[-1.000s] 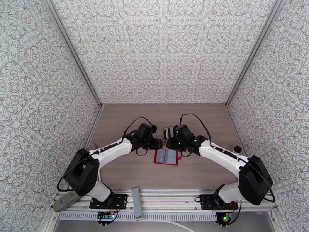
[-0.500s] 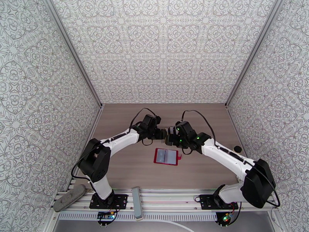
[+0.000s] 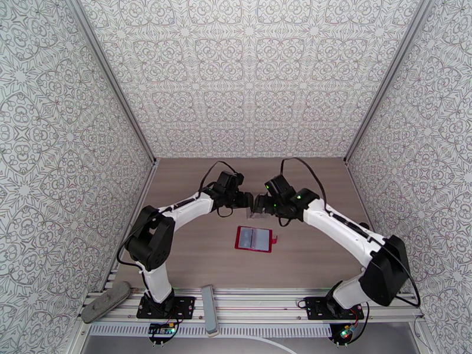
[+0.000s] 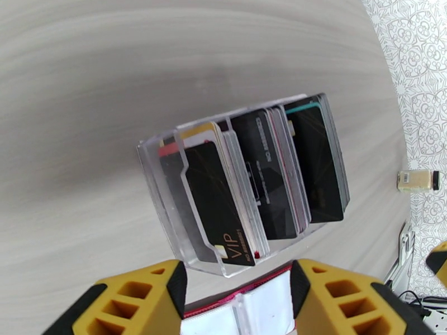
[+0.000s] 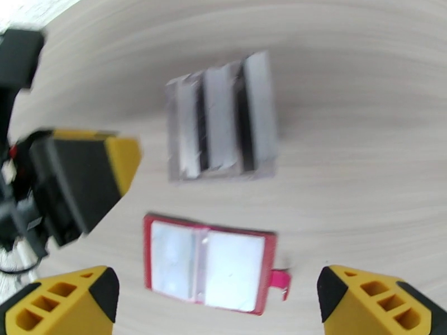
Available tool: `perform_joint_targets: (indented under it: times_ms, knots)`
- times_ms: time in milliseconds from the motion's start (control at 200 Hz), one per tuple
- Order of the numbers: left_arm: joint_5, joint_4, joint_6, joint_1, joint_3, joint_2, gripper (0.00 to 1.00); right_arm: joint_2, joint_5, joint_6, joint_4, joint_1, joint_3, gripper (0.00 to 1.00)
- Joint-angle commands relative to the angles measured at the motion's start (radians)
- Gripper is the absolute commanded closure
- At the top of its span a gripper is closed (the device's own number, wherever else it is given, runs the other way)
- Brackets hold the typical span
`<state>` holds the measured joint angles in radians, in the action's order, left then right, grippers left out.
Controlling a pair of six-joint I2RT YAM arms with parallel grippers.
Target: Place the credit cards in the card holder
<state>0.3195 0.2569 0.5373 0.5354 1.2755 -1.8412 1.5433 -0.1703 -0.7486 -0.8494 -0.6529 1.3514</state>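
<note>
Cards (image 4: pixel 262 174), seemingly thin, stiff and slick, stood on edge in a clear rack (image 4: pixel 162 180) at 12 o'clock from the open card holder (image 3: pixel 254 238), probably best pinched by their top edges; left pincer (image 4: pixel 237 280) and right pincer (image 5: pixel 218 286) hung spread, empty.

Left gripper (image 3: pixel 248 202) and right gripper (image 3: pixel 261 206) sit close beyond the open card holder (image 3: pixel 254 239).
</note>
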Motion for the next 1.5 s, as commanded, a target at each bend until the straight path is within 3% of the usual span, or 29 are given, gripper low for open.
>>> perform_joint_targets:
  times_ms: [0, 210, 315, 440, 655, 1180, 1496]
  knots:
    - [0.023, -0.056, -0.023, -0.012, -0.026, -0.021, 0.46, 0.026, -0.112, -0.039, -0.127, 0.027, 0.073, 0.01]
    - [0.056, -0.107, -0.012, -0.015, -0.059, -0.050, 0.46, 0.021, -0.165, 0.000, -0.071, 0.053, 0.073, 0.04]
    - [0.074, -0.134, -0.004, -0.015, -0.075, -0.061, 0.47, 0.000, -0.129, 0.074, 0.017, 0.058, 0.039, 0.08]
    - [0.085, -0.148, 0.006, -0.014, -0.090, -0.064, 0.48, 0.066, -0.126, 0.145, -0.060, 0.059, 0.120, 0.09]
    - [0.087, -0.169, 0.012, -0.017, -0.121, -0.061, 0.51, 0.117, -0.079, 0.221, -0.029, 0.058, 0.130, 0.12]
    - [0.138, -0.181, 0.027, -0.030, -0.110, -0.126, 0.54, 0.279, -0.148, 0.267, -0.100, 0.059, 0.249, 0.31]
    - [0.169, -0.181, 0.042, -0.030, -0.093, -0.156, 0.56, 0.335, -0.174, 0.294, -0.124, 0.059, 0.296, 0.33]
